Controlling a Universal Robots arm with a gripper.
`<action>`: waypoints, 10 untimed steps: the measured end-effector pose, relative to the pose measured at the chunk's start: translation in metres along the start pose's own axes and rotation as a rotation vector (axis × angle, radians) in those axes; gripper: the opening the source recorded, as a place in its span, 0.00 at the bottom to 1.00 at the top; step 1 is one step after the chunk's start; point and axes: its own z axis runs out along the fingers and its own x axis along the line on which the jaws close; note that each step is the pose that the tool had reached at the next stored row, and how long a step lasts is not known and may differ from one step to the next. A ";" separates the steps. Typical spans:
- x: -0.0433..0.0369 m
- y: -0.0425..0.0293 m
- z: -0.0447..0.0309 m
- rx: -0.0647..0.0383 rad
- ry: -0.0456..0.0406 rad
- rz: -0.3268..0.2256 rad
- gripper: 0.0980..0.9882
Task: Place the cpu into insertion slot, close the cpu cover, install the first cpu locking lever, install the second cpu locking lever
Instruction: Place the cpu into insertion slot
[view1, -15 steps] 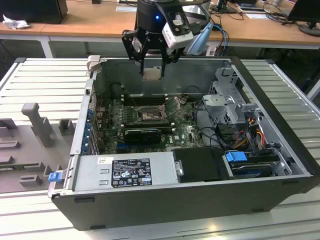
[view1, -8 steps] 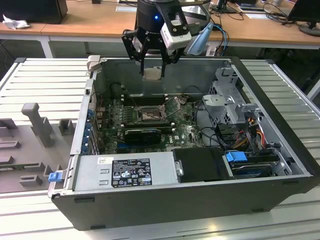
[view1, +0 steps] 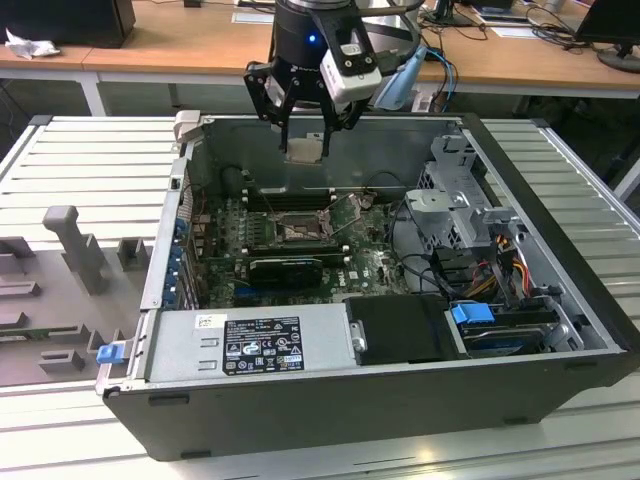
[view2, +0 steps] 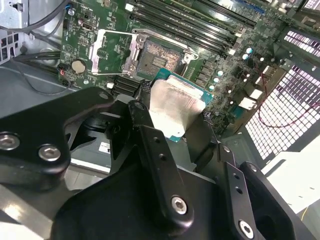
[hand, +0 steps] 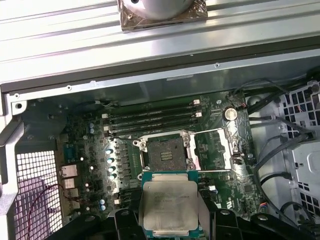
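Cpu gripped flat between the fingers of the tool, above the open computer case and well apart from the green board inside it. Step in hand, by judgement: placing. Insertion slot appears empty, though its dark centre is hard to read. Cpu cover stands swung open beside it. Placing calls for the chip squared over the slot and kept level.
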 end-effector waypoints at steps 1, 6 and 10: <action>0.0000 0.0000 0.0001 0.000 -0.0006 0.006 0.48; 0.0000 0.0000 0.0001 -0.001 -0.0048 0.054 0.48; 0.0000 0.0000 0.0001 -0.003 -0.0094 0.106 0.48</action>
